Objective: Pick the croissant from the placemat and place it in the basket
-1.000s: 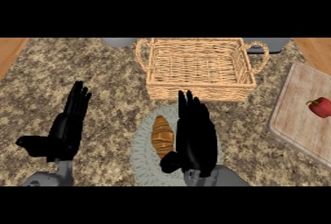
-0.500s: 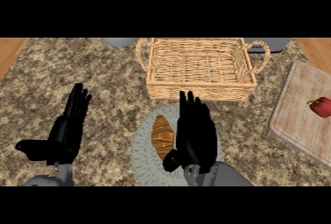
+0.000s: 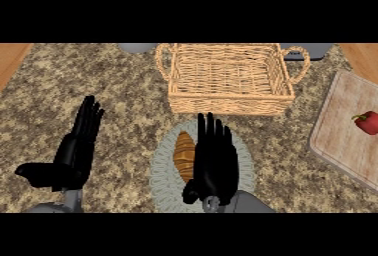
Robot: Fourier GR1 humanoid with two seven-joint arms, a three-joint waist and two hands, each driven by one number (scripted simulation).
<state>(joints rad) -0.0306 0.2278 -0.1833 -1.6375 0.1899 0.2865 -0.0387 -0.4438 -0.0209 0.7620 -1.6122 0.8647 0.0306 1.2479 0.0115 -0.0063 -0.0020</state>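
A golden-brown croissant [image 3: 184,155] lies on a round pale placemat [image 3: 164,172] near the lower middle of the head view. My right hand [image 3: 215,160] is open, fingers straight and pointing toward the basket. It sits just to the right of the croissant and covers its right edge. Beyond the placemat stands the wicker basket [image 3: 229,102], with handles on both sides and nothing visible inside. My left hand [image 3: 74,150] rests open at the left, fingers up, well apart from the croissant.
A wooden cutting board [image 3: 341,135] lies at the right with a red pepper [image 3: 367,122] on it. Grey rounded objects peek out behind the basket at the top edge. The counter top is speckled stone.
My right hand has shifted slightly left, closer against the croissant. The left hand has stayed where it was.
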